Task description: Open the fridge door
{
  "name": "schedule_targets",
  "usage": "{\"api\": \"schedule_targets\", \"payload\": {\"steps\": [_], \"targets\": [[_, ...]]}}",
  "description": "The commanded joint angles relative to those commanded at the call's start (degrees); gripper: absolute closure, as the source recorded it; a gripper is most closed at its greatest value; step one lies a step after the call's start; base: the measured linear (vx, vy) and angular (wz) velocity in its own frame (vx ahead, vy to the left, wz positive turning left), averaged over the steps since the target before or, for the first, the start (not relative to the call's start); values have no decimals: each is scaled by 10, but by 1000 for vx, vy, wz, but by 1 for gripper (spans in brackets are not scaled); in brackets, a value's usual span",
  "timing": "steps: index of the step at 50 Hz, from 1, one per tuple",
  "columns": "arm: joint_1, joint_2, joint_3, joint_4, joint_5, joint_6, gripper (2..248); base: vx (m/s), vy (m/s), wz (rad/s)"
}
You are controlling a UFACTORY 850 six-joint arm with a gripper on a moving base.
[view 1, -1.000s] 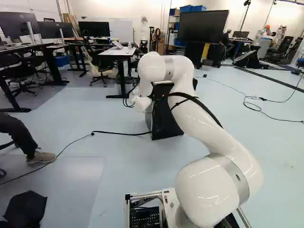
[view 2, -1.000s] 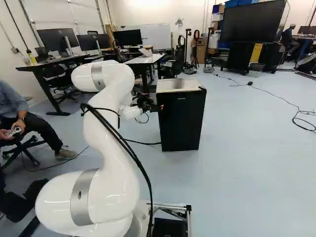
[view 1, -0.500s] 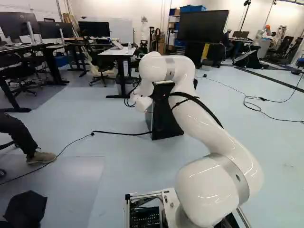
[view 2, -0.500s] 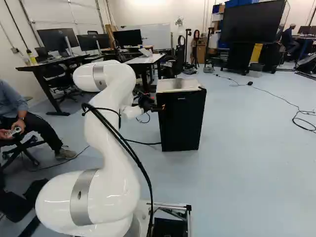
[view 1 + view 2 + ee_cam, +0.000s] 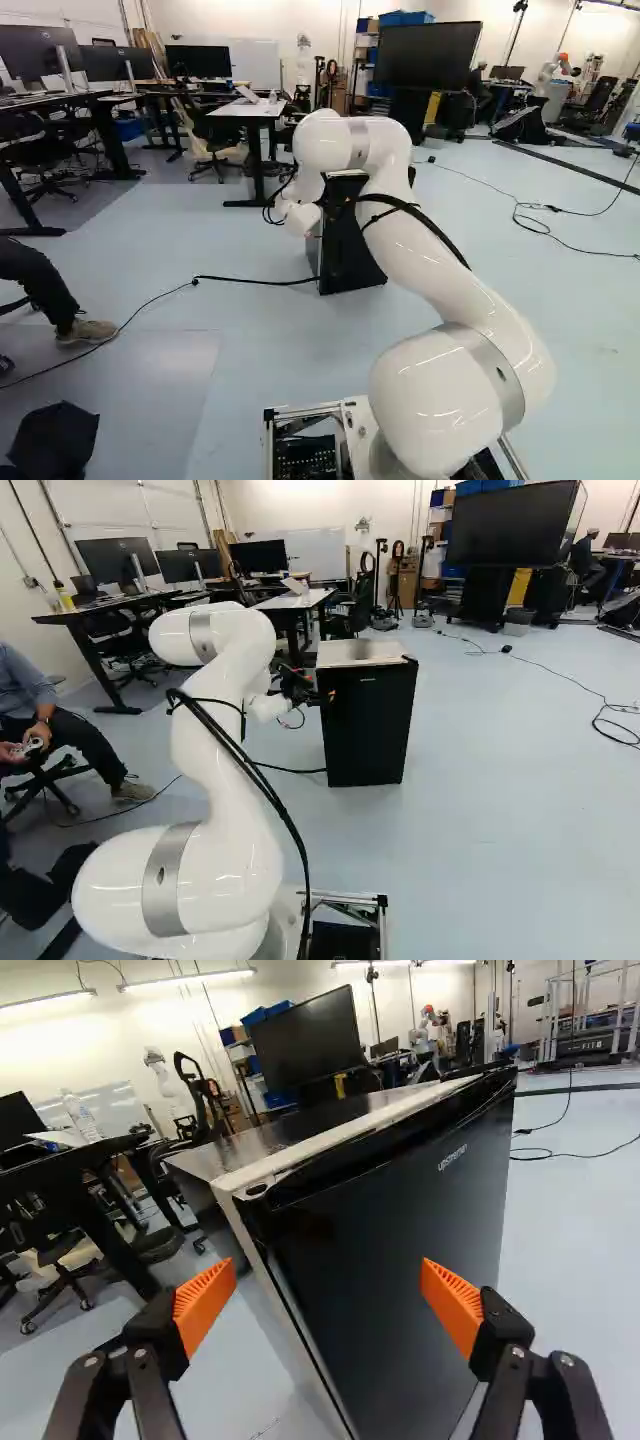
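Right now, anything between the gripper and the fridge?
Nothing: the wrist view shows no object between the open gripper and the fridge ahead of it. Whether there's a small gap or light contact, I can't tell.

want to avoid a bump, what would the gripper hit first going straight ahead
The open gripper would likely meet the fridge door first, on its dark front near one side edge; how far off it is, I can't tell.

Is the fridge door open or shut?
Shut. In the wrist view the fridge door lies flush along the front edges of the cabinet, with no opening or interior showing.
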Motion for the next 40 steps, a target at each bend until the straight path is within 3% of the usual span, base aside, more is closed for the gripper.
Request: {"api": "schedule_targets", "payload": {"steps": [40], "targets": [[0,0,0,0,17,0,3,0,0,0]]}}
